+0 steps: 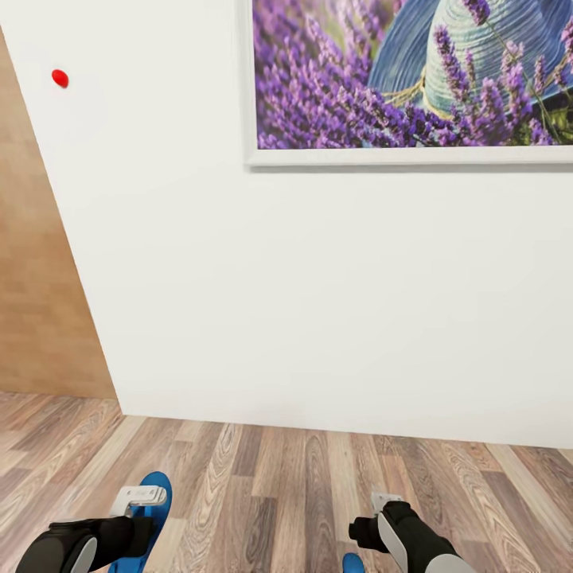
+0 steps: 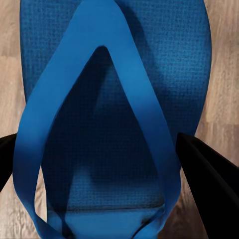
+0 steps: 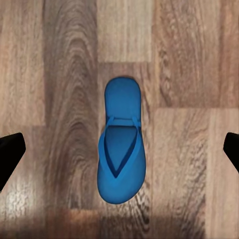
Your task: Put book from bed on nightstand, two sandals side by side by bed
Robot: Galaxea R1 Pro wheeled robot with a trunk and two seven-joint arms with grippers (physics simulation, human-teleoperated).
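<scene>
Squarely faced white wall (image 1: 318,302) over plank floor (image 1: 263,493). Held first sandal (image 2: 119,99) across its width in closed left gripper (image 1: 142,496). Hovered right gripper (image 1: 382,503), jaws wide and empty, above second sandal (image 3: 121,142) on floor; best centred before descending.

white wall (image 1: 318,302): landmark, facing | framed lavender-and-blue-hat picture (image 1: 414,76): high on the wall, white frame, cut by the view's edge | small red dot (image 1: 60,78): on the wall, beside the picture | tan panel (image 1: 40,302): past the wall's slanting edge | wood plank floor (image 1: 278,477): meets the wall's foot
</scene>
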